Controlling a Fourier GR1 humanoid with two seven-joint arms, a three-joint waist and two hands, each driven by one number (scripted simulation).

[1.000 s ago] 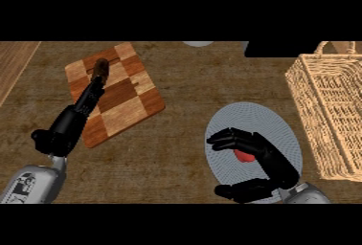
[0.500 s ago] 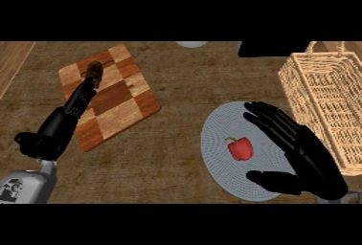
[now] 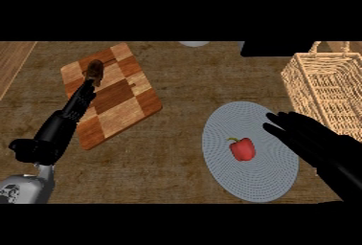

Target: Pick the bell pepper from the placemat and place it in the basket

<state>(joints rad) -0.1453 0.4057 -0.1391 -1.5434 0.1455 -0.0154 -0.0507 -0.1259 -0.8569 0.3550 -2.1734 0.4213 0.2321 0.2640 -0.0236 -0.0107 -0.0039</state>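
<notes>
The red bell pepper (image 3: 243, 149) lies on the round grey placemat (image 3: 233, 119) at the lower right of the counter. My right hand (image 3: 317, 147) sits just right of the pepper. Its fingers are straight, point up and left over the placemat's right edge, and do not touch the pepper. The wicker basket (image 3: 326, 91) stands at the right edge, behind that hand. My left hand (image 3: 69, 114) stretches open over the checkered cutting board (image 3: 124, 103) at the left, holding nothing.
The edge of a white dish (image 3: 193, 44) shows at the top middle. A dark object (image 3: 276, 48) sits at the back beside the basket. A lighter wooden strip (image 3: 14, 62) runs along the far left.
My right hand was curled over the pepper a second ago. It has since opened and drawn back to the right, leaving the pepper on the placemat. My left hand stays over the board.
</notes>
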